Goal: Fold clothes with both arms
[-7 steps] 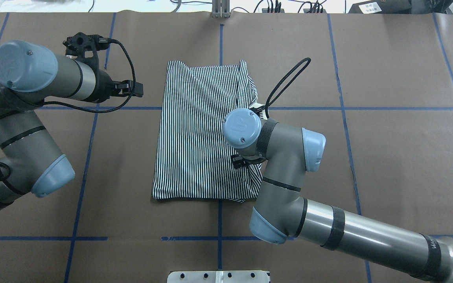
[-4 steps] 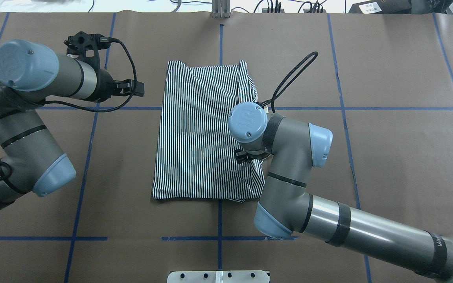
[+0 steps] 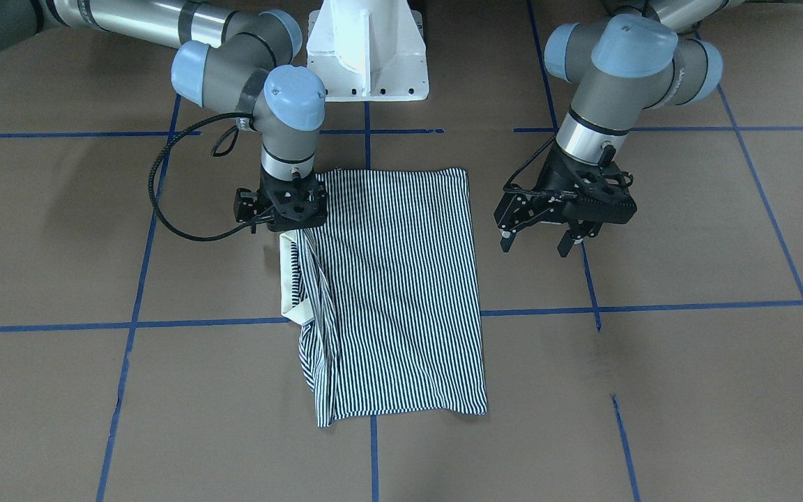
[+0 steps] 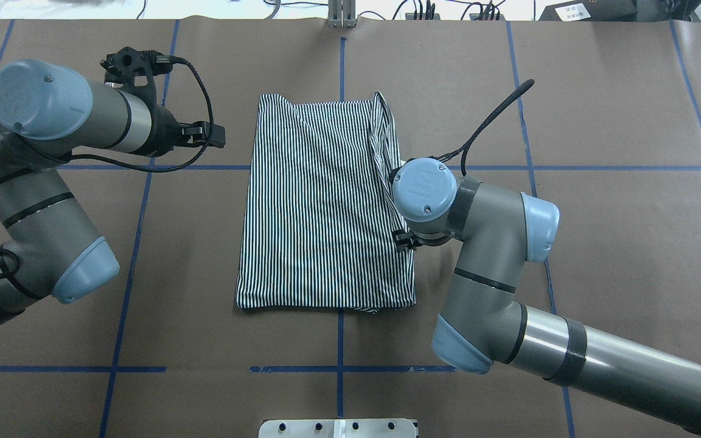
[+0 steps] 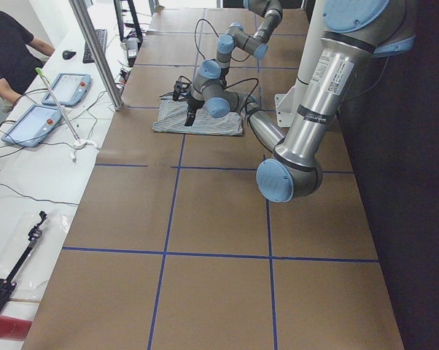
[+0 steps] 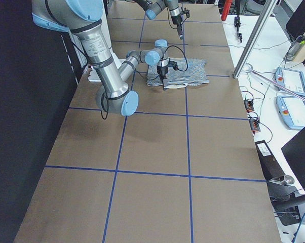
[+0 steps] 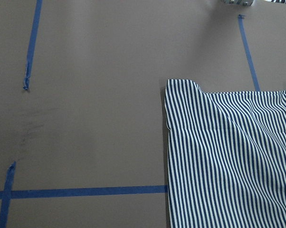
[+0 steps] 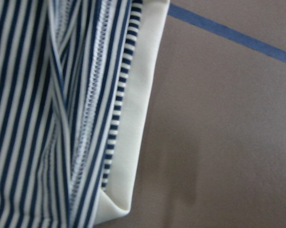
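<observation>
**Shirt's right edge, collar poking out**

My left gripper (image 3: 534,245) hung spread wide, left of the polo shirt (image 4: 320,207) lying mid-table. My right gripper (image 3: 280,222) sat over its right edge; grip hidden, cannot tell. Judged best: tuck the white collar (image 3: 288,279) inward, low, slow.

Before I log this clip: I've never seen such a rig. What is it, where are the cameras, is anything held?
Two grey jointed robot arms with light-blue caps stand at a brown paper-covered table; each ends in a black two-finger gripper. Cameras: one behind the robot, one facing it, one at each table end, one per wrist. A navy-and-white striped shirt lies folded in a rectangle, white collar at one edge. The left gripper is open and empty beside it. The right gripper sits at the collar edge; its grip is hidden.
</observation>
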Controlling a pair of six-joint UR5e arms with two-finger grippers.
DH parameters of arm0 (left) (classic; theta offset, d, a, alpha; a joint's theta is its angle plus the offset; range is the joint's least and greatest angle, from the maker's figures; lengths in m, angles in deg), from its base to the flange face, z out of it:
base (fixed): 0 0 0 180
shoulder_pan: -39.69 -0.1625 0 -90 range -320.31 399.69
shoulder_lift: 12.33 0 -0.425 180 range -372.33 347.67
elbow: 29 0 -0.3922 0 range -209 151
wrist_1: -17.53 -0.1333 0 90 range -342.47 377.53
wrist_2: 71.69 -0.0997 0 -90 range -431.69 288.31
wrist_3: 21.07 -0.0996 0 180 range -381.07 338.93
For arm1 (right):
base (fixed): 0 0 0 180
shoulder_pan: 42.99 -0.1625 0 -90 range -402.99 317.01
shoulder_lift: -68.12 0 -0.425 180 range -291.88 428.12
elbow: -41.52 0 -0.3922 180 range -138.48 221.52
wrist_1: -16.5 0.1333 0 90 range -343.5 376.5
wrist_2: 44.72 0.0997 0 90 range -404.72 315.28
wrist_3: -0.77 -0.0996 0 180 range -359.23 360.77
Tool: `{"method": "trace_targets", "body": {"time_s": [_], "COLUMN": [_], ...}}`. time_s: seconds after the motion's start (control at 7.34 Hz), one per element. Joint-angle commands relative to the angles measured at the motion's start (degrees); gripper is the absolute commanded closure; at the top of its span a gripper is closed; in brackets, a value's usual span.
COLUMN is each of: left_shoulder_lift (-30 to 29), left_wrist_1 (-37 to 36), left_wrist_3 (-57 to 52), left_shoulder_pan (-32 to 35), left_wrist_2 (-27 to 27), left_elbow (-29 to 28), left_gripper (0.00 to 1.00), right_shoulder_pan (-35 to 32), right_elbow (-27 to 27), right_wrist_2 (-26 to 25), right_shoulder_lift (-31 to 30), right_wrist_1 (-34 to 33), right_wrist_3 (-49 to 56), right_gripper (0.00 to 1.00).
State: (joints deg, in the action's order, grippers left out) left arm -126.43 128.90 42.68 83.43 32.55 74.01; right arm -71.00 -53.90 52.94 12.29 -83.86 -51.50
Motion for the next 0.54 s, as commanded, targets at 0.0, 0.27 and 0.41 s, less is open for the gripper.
{"method": "trace_targets", "body": {"time_s": [0.0,0.27,0.41], "left_shoulder_lift": [-0.06,0.02,0.02], "left_wrist_1": [-0.01,-0.01,-0.01], "left_wrist_3": [-0.03,-0.21,-0.29], "left_shoulder_pan": [-0.05,0.03,0.03], "left_wrist_2": [0.00,0.00,0.09], "left_elbow": [0.00,0.00,0.09], "left_gripper": [0.00,0.00,0.00], "right_shoulder_pan": [-1.51,-3.97,-5.46], "right_elbow": [-0.83,4.06,11.41], "right_wrist_2": [0.25,0.34,0.26], "right_shoulder_lift": [1.58,8.50,14.55], "right_wrist_1": [0.34,0.43,1.82], "right_wrist_3": [-0.03,0.24,0.41], "right_gripper": [0.00,0.00,0.00]}}
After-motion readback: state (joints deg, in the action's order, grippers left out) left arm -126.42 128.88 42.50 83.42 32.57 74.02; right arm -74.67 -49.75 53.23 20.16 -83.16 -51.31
